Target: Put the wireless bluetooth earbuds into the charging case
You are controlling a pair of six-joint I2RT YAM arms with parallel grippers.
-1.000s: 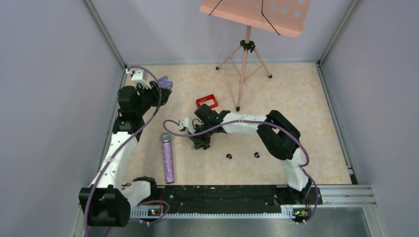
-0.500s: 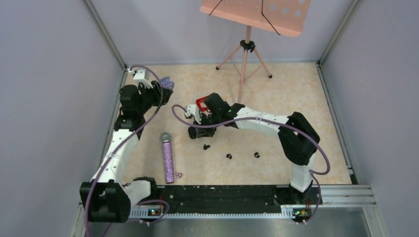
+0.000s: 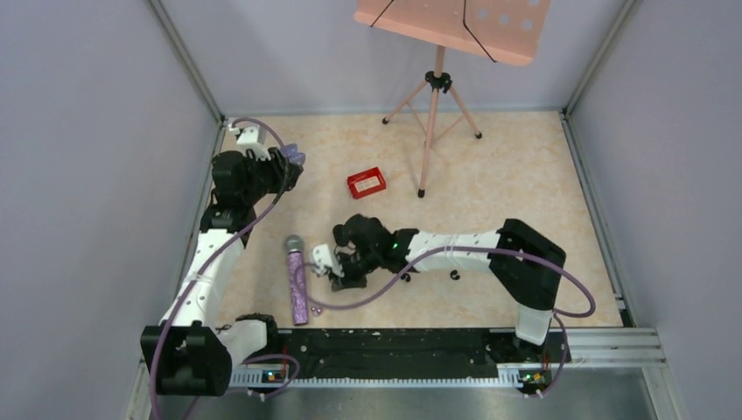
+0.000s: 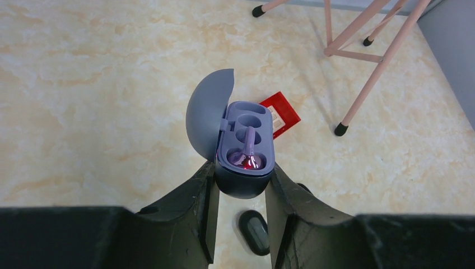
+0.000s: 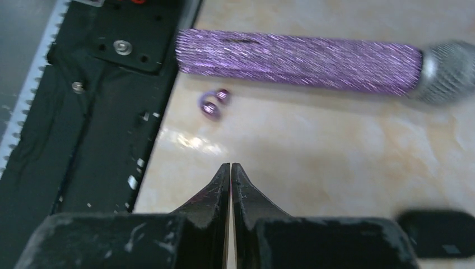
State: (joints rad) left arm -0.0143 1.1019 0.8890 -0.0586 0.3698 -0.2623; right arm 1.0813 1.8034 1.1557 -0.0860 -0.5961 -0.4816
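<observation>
well, left gripper [image 4: 242, 178] clamps the open charging case [image 4: 245, 188], a purple earbud [image 4: 248, 152] seated inside. right gripper [image 5: 231, 168] is pinched closed, empty, a purple earbud [image 5: 212, 105] at its eleven o'clock.

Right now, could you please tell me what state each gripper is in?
Left gripper: closed on the open charging case.
Right gripper: closed, holding nothing.

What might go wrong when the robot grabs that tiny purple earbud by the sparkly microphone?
The purple earbud lies close to the microphone and the black rail; the right gripper, shut now, might nudge it away. The left gripper holds the open case; tilting it may spill the earbud inside.
</observation>
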